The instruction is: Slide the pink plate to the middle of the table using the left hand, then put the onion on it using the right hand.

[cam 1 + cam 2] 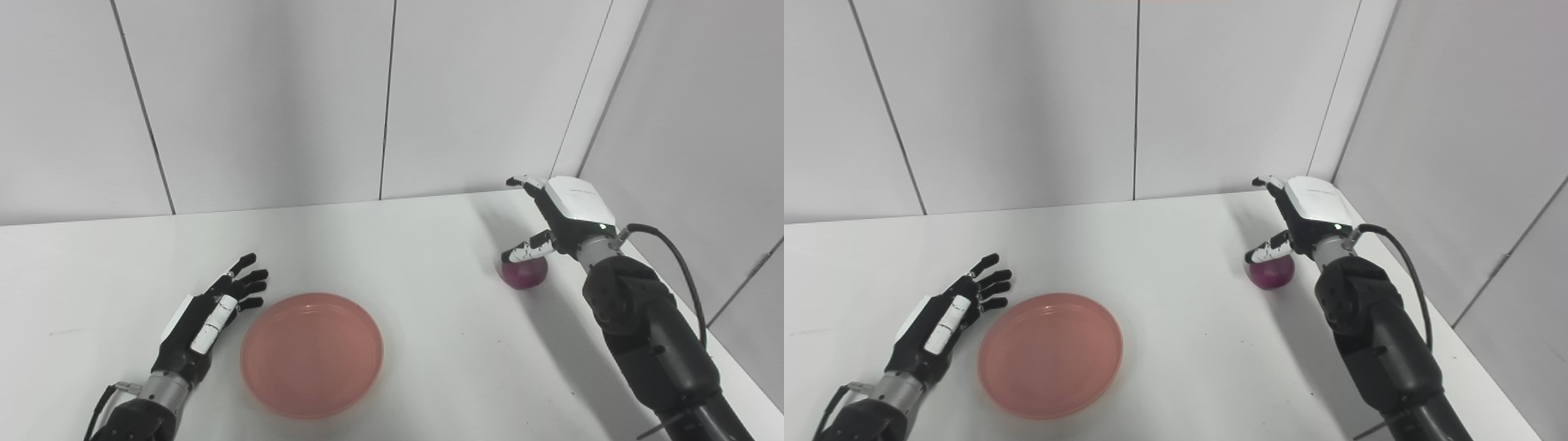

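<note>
Plate (312,355) plain pink; onion (524,273) purple; table (392,245) white; both hands (205,318) black-and-white.

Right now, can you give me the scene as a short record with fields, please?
plate: pink plate on the white table, empty
onion: purple onion on the table, far right
left hand: left hand open, flat beside the plate's left edge
right hand: right hand open, above the onion, not closed on it
</note>
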`<state>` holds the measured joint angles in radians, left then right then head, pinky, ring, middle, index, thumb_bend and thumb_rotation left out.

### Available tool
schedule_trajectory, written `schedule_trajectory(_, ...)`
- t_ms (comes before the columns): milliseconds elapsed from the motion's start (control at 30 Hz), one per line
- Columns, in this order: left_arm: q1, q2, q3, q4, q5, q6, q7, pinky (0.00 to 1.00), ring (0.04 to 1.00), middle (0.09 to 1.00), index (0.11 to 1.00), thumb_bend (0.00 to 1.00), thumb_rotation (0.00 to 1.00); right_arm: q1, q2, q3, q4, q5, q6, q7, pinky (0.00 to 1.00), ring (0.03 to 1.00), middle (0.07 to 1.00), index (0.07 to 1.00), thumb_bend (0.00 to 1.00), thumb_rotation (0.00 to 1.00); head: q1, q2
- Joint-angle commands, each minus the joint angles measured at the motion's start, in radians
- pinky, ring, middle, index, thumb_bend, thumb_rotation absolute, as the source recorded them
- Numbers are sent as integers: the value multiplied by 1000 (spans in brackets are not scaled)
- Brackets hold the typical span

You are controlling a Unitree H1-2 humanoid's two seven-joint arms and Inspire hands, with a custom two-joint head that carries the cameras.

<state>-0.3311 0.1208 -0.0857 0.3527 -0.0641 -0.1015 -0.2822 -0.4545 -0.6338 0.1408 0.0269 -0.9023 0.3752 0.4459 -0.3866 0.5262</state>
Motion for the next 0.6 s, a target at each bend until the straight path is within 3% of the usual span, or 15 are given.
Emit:
schedule_trajectory(0,10,-2,-4,25,0,16,-4,852,861,857,894,756,872,-66,-37,10,8,-23,34,30,612,825,912,887,1000,116,0,1)
schedule_trajectory(300,7,2,-2,32,-1,11,-7,847,863,857,899,783,866,-87,-38,21,41,34,80,136,646,869,917,872,1000,160,3,0)
schedule_trajectory(567,3,0,-6,35,1,12,-9,848,862,854,896,795,861,-88,-47,36,52,53,79,172,590,827,910,873,1000,193,4,-2)
